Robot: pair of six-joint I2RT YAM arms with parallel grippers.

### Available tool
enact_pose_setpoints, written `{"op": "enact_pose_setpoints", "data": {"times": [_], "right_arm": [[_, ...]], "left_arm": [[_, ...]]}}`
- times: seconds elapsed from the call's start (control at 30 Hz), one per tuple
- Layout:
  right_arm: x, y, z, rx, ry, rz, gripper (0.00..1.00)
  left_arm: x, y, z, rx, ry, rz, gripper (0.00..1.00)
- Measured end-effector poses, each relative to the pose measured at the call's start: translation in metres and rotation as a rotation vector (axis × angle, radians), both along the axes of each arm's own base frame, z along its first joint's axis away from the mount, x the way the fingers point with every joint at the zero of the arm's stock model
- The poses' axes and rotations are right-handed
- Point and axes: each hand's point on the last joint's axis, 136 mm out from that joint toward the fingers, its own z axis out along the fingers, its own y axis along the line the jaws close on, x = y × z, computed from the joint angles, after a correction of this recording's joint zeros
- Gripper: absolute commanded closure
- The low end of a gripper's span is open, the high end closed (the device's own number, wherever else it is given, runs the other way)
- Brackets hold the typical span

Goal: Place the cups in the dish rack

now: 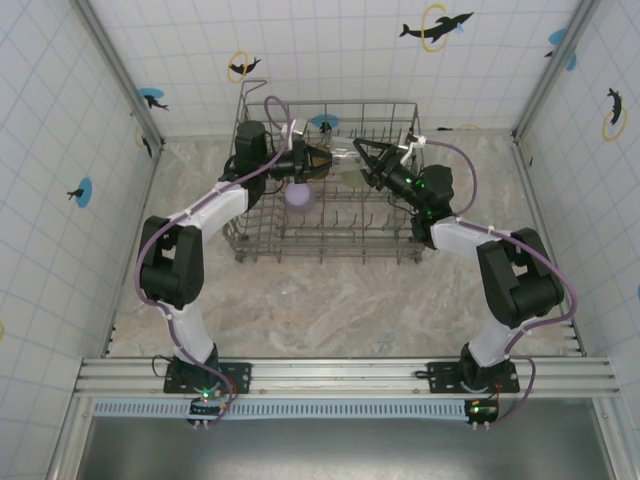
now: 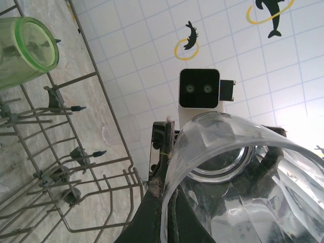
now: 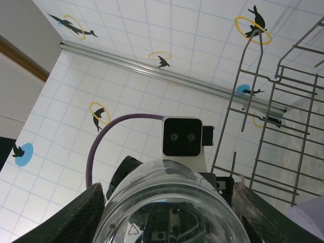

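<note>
From above, the dish rack (image 1: 240, 180) stands mid-table, toward the far wall. My two arms meet over its far half. My left gripper (image 1: 328, 160) comes in from the left and my right gripper (image 1: 362, 158) from the right. The clear cup (image 1: 345, 160) lies on its side between them. The lavender cup (image 1: 298, 195) sits in the rack, just near of my left gripper.

On my left wrist camera, my left gripper is clamped on the clear cup (image 2: 243, 187). One finger (image 2: 163, 167) lies along the rim, and the cup's open mouth faces the camera. Past the cup is the white camera housing (image 2: 199, 88) on my right wrist. A green cup (image 2: 25, 50) lies tilted among the rack's tines at far left.

On my right wrist camera, the clear cup's base (image 3: 167, 212) faces the lens. My fingers (image 3: 83, 217) stand spread on either side of it. I cannot tell whether they are pressing on it. Rack wires (image 3: 277, 79) rise at right.
</note>
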Motion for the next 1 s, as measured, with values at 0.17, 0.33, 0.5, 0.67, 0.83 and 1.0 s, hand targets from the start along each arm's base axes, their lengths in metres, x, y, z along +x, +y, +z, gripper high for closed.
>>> {"op": "enact_pose_setpoints", "data": {"times": [0.17, 0.33, 0.5, 0.67, 0.83, 1.0], "right_arm": [[0.001, -0.001, -0.002, -0.019, -0.004, -0.011, 0.51], [0.003, -0.003, -0.008, -0.08, 0.004, -0.039, 0.51], [0.002, -0.008, -0.01, -0.143, 0.005, -0.074, 0.52], [0.005, -0.012, -0.023, -0.224, 0.019, -0.105, 0.52], [0.012, -0.014, -0.04, -0.323, 0.045, -0.146, 0.52], [0.019, -0.01, -0.037, -0.446, 0.024, -0.195, 0.52]], "left_arm": [[0.002, 0.001, -0.002, 0.009, -0.007, 0.012, 0.71], [0.006, 0.003, -0.007, 0.026, -0.004, 0.036, 0.28], [0.015, 0.009, -0.018, 0.068, -0.001, 0.087, 0.05], [0.024, 0.022, -0.021, 0.12, -0.004, 0.169, 0.03], [0.03, 0.041, -0.015, 0.196, -0.014, 0.279, 0.03], [0.033, 0.059, 0.002, 0.279, -0.066, 0.393, 0.03]]}}
